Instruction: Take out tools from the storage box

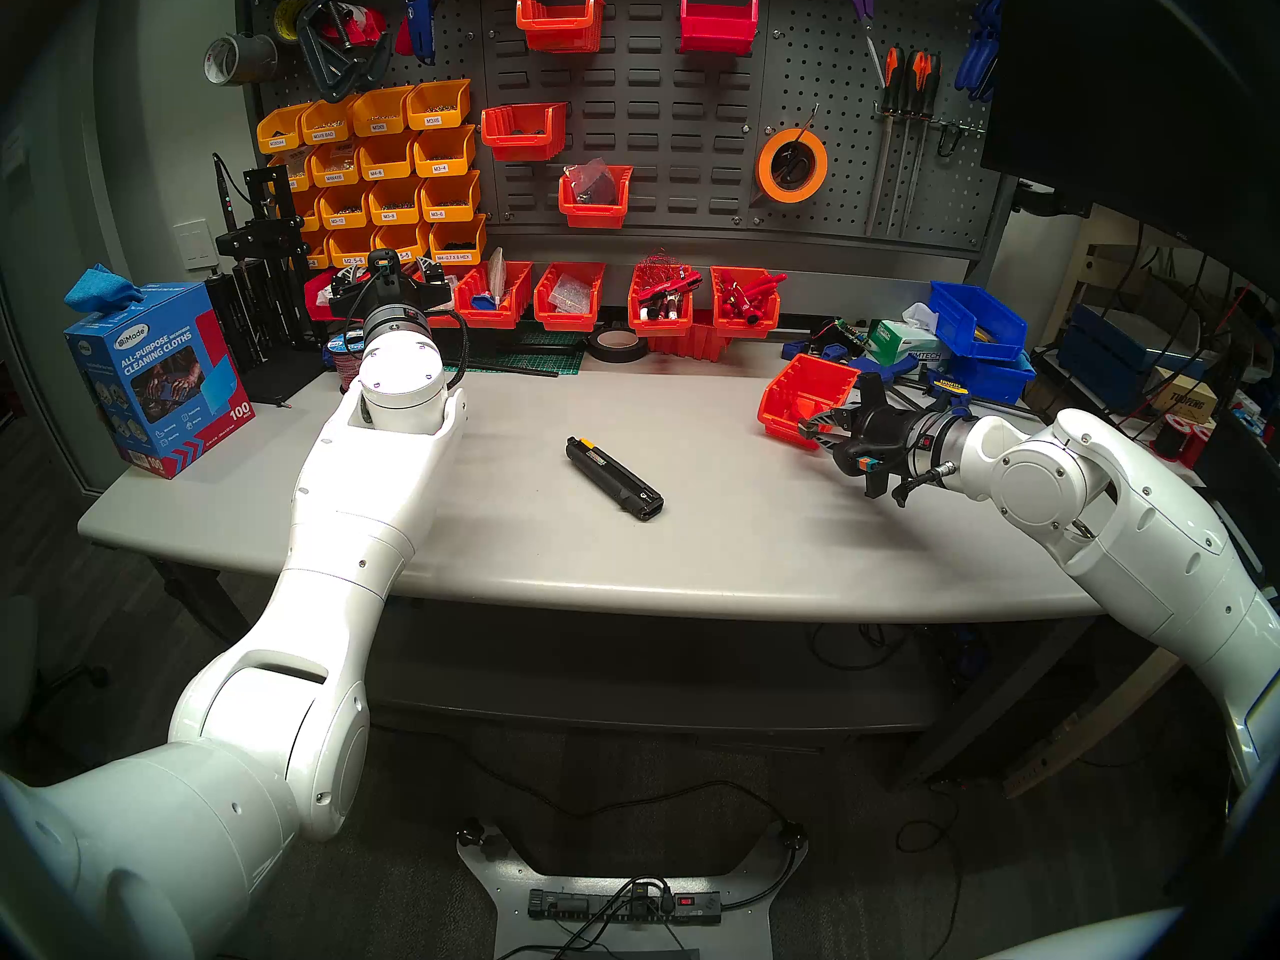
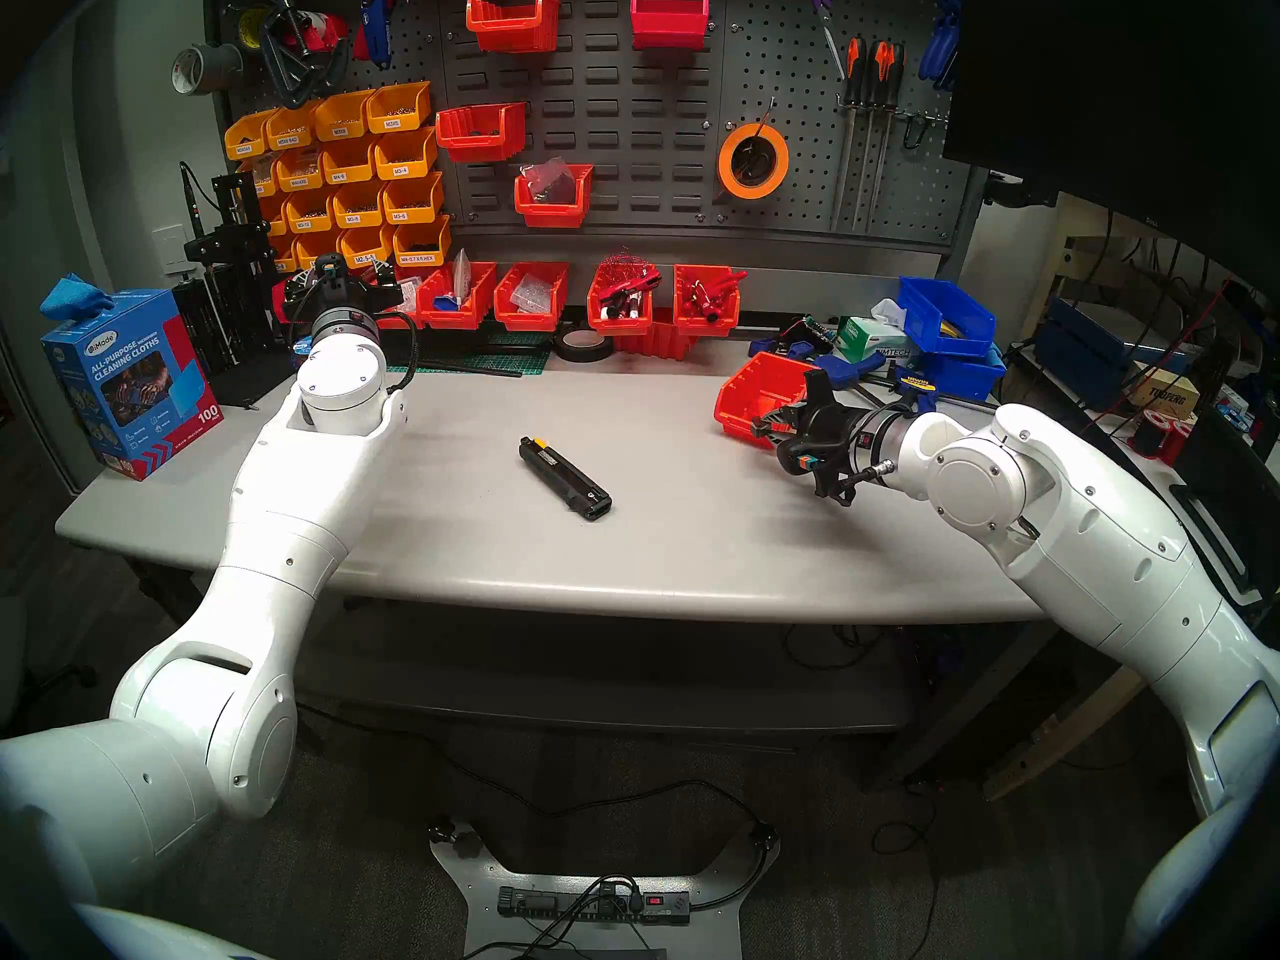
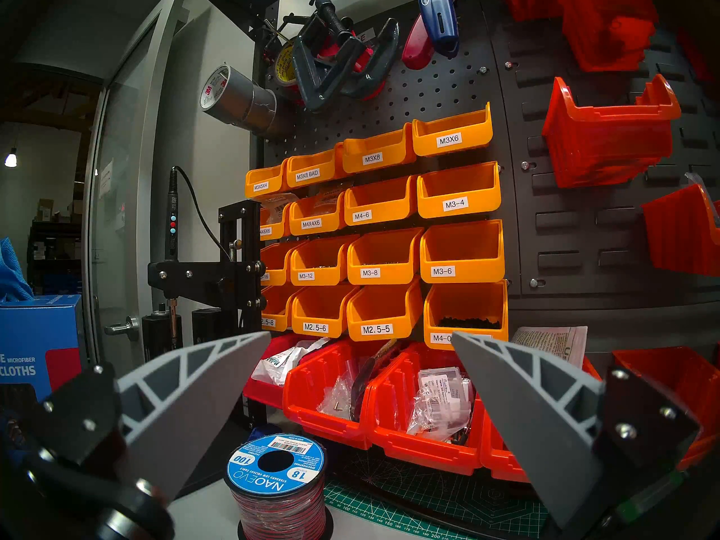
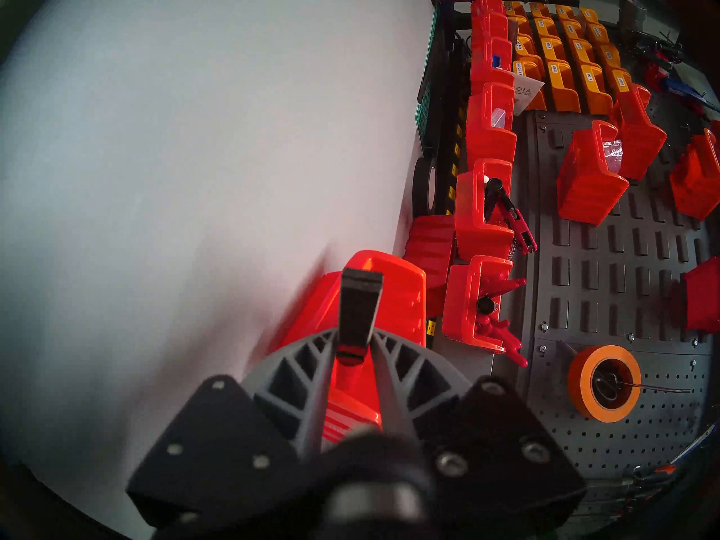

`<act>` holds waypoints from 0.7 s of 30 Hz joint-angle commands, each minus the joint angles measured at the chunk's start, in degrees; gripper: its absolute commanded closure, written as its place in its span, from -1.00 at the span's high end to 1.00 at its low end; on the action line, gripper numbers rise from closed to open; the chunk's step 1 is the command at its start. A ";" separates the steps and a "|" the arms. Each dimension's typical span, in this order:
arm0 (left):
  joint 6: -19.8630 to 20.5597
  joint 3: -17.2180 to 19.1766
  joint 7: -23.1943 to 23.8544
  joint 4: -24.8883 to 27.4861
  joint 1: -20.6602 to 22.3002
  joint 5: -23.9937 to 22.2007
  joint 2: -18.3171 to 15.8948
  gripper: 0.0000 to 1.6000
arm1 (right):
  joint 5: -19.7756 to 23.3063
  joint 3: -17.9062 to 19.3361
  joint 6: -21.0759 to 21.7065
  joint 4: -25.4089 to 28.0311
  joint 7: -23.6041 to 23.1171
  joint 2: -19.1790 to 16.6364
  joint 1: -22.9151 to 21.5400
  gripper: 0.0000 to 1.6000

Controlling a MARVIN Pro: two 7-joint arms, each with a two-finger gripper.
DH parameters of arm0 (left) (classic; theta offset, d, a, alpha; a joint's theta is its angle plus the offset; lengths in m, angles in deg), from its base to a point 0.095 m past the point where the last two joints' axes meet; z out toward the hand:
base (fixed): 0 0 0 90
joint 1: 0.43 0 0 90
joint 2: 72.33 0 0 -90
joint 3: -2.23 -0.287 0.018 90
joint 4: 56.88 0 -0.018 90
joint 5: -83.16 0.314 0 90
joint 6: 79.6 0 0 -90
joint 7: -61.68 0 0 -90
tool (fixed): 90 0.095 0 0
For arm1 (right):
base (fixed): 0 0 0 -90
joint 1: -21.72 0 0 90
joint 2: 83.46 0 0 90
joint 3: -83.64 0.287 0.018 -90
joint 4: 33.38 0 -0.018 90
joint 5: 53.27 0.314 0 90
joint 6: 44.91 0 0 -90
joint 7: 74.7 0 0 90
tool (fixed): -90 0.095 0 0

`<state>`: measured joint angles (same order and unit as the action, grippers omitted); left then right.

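Surface (image 1: 485,411): grey worktop, pegboard wall of bins along its far edge.
Storage box (image 1: 807,394): small orange-red ribbed plastic bin, at 2 o'clock on the surface, standing upright, just in front of the blue bins (image 1: 980,318).
Black tool (image 1: 614,478): elongated black hand tool with a yellow end and label, lying flat near the surface's middle, yellow end toward 11 o'clock, well apart from the storage box.
Small black object: seen from the right wrist, it sticks out beyond the fingertips, over the storage box.
Right tool (image 4: 350,356): grey ribbed fingers drawn in close on the small black object, still closing; from the head view it sits at the storage box's near edge.
Left tool (image 3: 360,375): fingers spread wide, released, holding nothing; raised at 10 o'clock, facing the yellow labelled bins (image 3: 383,215).
Wire spool (image 3: 276,484): blue-labelled, on the surface below the left tool.
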<state>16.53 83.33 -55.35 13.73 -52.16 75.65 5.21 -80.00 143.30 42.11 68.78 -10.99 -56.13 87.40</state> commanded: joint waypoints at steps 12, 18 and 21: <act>-0.22 0.03 -0.17 0.69 1.34 -0.03 -0.05 1.00 | 0.19 2.22 1.18 2.10 3.79 -1.78 0.52 -1.00; -0.22 -0.02 -0.19 0.70 1.34 -0.09 -0.09 1.00 | -0.90 2.47 1.01 1.01 4.88 -0.72 -0.87 -1.00; -0.22 -0.04 -0.20 0.70 1.33 -0.11 -0.11 1.00 | -1.57 2.58 0.91 0.60 5.41 -0.07 -1.57 -1.00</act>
<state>16.53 83.15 -55.45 13.73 -52.16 75.45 5.08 -80.17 144.03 43.15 69.76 -8.24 -57.30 88.60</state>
